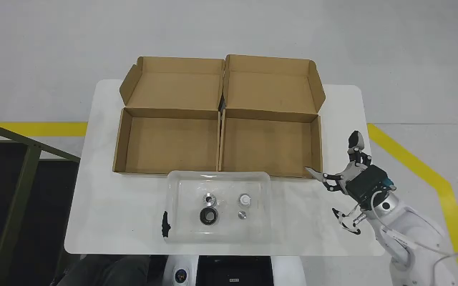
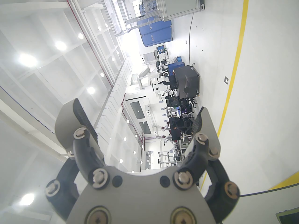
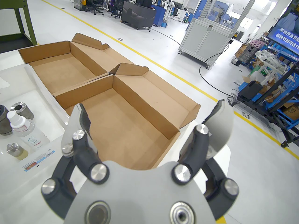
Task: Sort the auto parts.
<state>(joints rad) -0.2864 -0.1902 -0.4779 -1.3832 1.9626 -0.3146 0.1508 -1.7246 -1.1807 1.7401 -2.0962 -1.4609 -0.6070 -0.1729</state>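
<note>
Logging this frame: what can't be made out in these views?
Small black object beside the clear plastic tray, top view: too small to identify.
Dark ring-shaped metal part in the tray, right wrist view: cut off by the picture's edge.
Open left gripper, left wrist view: it points away from the white table, so its place relative to it cannot be told.
</note>
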